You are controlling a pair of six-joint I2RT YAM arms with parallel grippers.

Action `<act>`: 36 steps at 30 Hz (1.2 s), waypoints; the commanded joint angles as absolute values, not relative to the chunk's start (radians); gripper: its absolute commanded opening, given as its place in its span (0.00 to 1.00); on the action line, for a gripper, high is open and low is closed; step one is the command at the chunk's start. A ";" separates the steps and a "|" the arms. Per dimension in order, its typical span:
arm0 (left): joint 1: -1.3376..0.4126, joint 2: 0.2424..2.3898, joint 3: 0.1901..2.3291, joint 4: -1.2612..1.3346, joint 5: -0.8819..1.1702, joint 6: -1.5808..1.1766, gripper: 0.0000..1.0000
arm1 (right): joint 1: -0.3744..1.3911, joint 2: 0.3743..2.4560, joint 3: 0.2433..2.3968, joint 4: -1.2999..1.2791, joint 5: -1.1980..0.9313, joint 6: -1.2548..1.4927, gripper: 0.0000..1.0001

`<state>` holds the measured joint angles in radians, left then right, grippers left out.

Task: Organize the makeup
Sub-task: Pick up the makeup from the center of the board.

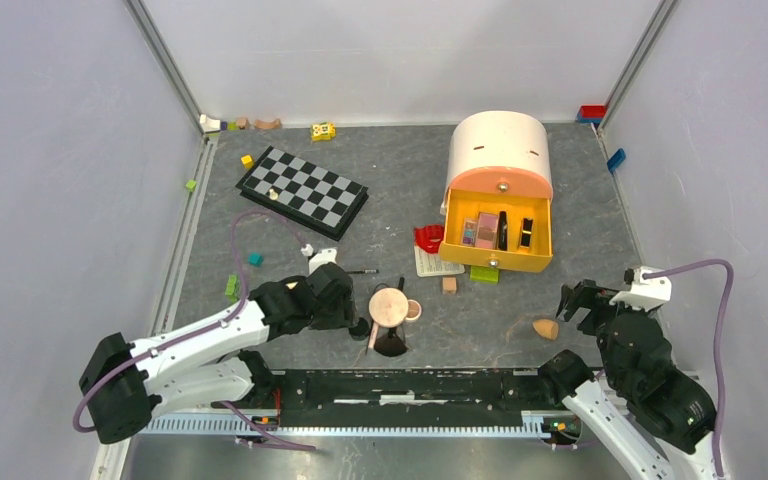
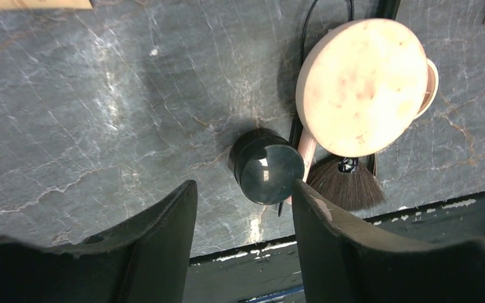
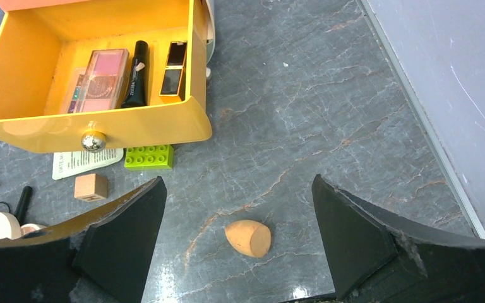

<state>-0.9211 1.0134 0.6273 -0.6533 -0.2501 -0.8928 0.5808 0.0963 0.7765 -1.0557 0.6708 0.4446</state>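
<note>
Both claws gape: right claw [image 3: 238, 183] over the soft, light sponge [image 3: 247, 238], best pinched across its fat middle; left claw [image 2: 243, 186] at a slick black pot [image 2: 267, 165].

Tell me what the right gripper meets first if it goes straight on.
Probably nothing close; it points nearly level and would pass above the orange sponge lying on the table.
</note>
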 commanded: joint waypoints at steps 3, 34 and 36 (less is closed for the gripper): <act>-0.918 1.009 0.584 -0.549 -0.147 -0.902 0.67 | 0.586 0.112 0.750 -1.019 0.662 0.432 0.93; -0.954 1.254 0.650 -0.566 -0.216 -0.856 0.57 | 0.586 0.094 0.741 -1.010 0.658 0.424 0.93; -0.954 1.254 0.659 -0.577 -0.225 -0.854 0.51 | 0.585 0.091 0.740 -1.010 0.658 0.424 0.93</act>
<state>-0.9504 1.2503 0.6140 -0.5529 -0.1795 -0.8856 0.5808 0.1009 0.7429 -1.0431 0.6613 0.4374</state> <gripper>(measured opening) 0.573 0.930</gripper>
